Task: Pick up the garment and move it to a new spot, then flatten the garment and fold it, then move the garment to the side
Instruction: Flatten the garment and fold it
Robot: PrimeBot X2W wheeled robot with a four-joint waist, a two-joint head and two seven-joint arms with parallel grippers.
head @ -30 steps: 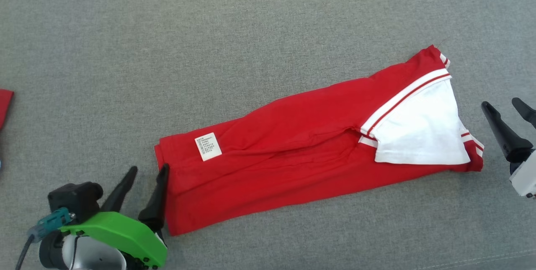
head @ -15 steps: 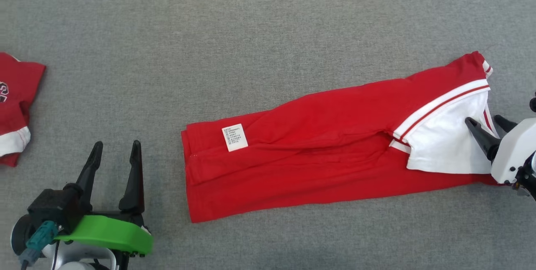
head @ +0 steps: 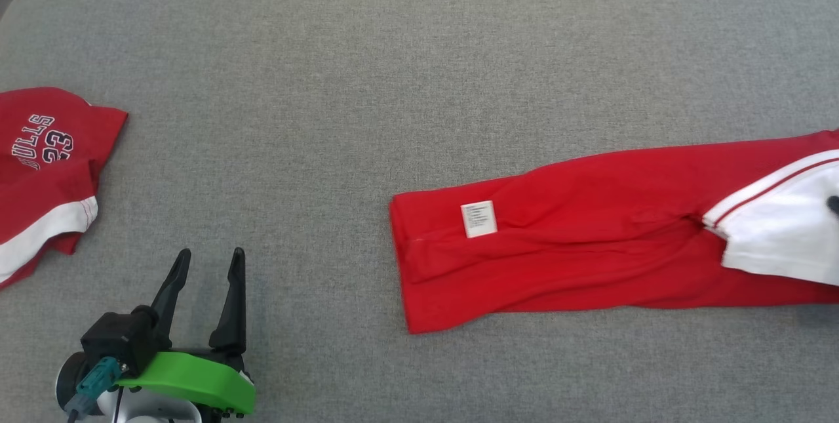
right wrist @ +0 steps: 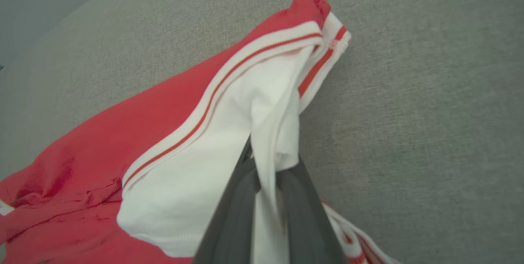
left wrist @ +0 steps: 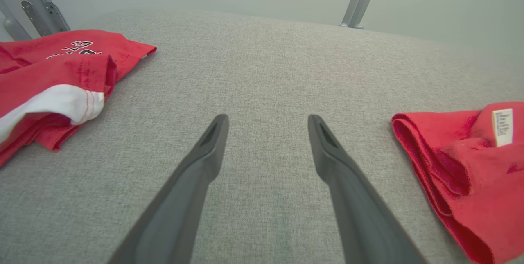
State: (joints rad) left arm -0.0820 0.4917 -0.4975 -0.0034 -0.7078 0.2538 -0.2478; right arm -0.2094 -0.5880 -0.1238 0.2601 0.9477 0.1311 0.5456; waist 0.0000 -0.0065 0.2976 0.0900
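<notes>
The long red garment (head: 590, 259) lies folded lengthwise on the grey bench (head: 328, 82), its care label (head: 478, 219) facing up near its left end. The right gripper (right wrist: 268, 161) is closed, pinching a fold of the garment's white panel (right wrist: 196, 165). The left gripper (head: 212, 252) is spread wide over bare bench, between the garment and a red Bulls jersey (head: 46, 167).

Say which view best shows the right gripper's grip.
Right wrist view: the right gripper clamps the garment at its white fold. Head view catches one dark fingertip; left wrist view shows its labelled end.
</notes>
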